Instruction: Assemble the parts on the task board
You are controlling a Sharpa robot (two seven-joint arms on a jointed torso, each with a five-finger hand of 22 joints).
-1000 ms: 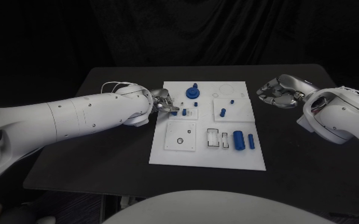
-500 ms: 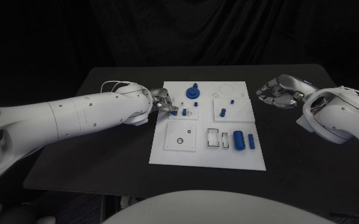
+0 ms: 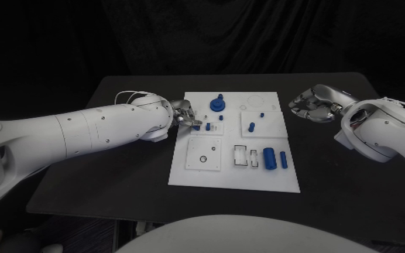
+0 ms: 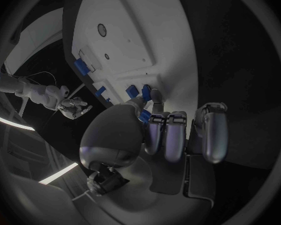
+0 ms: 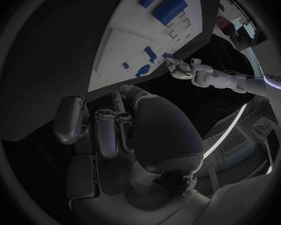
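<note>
The white task board (image 3: 192,171) lies mid-table. My left hand (image 3: 187,118) hovers at the board's left edge and pinches a small blue part (image 4: 144,116) between thumb and a finger, just above the board's small pegs (image 3: 208,126). A round blue part with a knob (image 3: 217,104) stands near the far edge. A thick blue cylinder (image 3: 269,157) and a slim one (image 3: 284,159) lie at the near right. My right hand (image 3: 314,104) hangs off the board's right side, fingers curled in on nothing, as the right wrist view (image 5: 115,125) shows too.
Short blue pegs (image 3: 250,127) stand on the right raised square. An open rectangular slot (image 3: 240,155) and a round hole (image 3: 203,159) sit in the near half. Black table (image 3: 110,177) surrounds the board on all sides.
</note>
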